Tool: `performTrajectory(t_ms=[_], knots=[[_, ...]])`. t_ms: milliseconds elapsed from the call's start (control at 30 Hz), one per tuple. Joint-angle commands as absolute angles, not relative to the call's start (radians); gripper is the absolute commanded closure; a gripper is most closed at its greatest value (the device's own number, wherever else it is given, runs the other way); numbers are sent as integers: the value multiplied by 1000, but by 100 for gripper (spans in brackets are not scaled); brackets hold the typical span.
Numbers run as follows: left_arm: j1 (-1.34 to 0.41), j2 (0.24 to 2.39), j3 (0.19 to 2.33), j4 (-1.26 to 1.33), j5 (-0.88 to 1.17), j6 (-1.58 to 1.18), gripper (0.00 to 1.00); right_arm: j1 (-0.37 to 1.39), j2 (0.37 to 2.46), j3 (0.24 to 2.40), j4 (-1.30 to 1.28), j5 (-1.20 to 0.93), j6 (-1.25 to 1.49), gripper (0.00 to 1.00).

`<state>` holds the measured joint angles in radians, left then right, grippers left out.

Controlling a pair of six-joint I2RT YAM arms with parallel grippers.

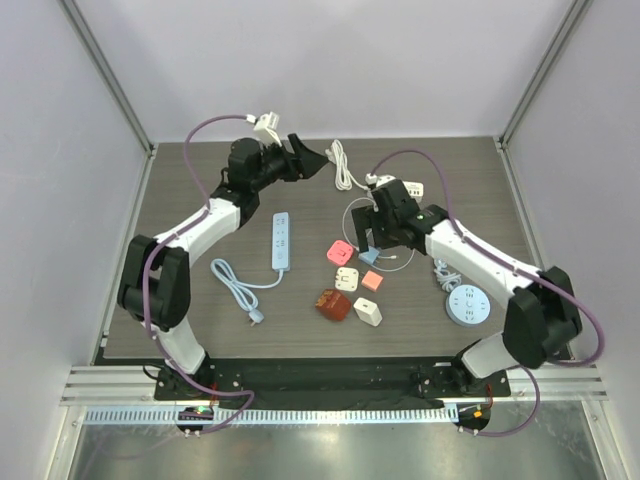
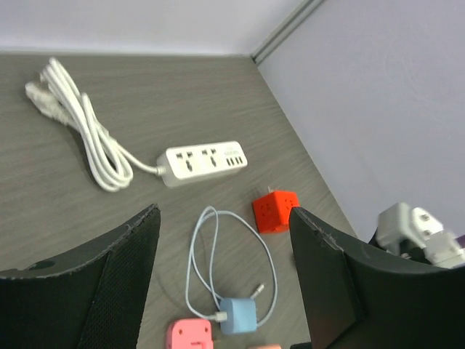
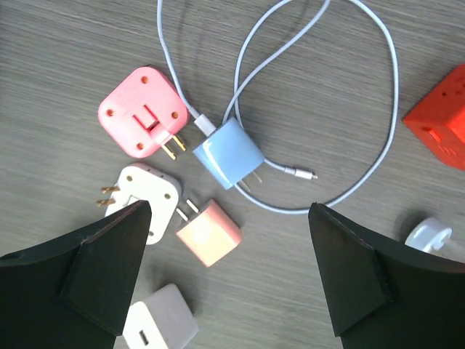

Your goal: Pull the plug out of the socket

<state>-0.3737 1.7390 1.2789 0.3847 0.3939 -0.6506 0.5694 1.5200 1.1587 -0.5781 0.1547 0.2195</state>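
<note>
Writing on white power strip (image 2: 203, 161) too small to read; right claw (image 3: 229, 211) gapes.

Grey wood-grain surface (image 1: 300, 335). Pale blue power strip (image 1: 281, 241) left of centre; coiled white cord (image 1: 342, 165) and white power strip (image 2: 203, 162) at upper centre. Centre cluster: pink adapter (image 1: 341, 251), blue charger (image 3: 227, 153), white adapter (image 1: 347, 277), peach charger (image 1: 371, 281), dark red cube (image 1: 333, 305), white cube (image 1: 368, 313); round blue socket (image 1: 468, 303) lower right.

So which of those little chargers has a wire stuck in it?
The light blue square plastic charger. A thin white cable plugs into it; the pink square adapter, the peach charger and the white adapter beside it have none.
</note>
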Motion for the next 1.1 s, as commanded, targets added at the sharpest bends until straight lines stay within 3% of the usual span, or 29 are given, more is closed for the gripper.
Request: performTrajectory(t_ms=[0, 200, 633, 1000, 1067], knots=[[-388, 1655, 1232, 414, 416, -695, 27, 575, 1422, 1086, -497, 134, 287, 4], [-425, 1471, 1030, 362, 339, -742, 18, 575, 1260, 945, -385, 106, 417, 0], [-468, 856, 335, 414, 388, -1023, 14, 574, 741, 531, -236, 198, 768, 0], [-469, 13, -69, 311, 383, -1356, 10, 575, 373, 162, -225, 204, 1057, 0], [-469, -19, -60, 228, 426, -1352, 8, 575, 277, 123, -236, 183, 1084, 0]])
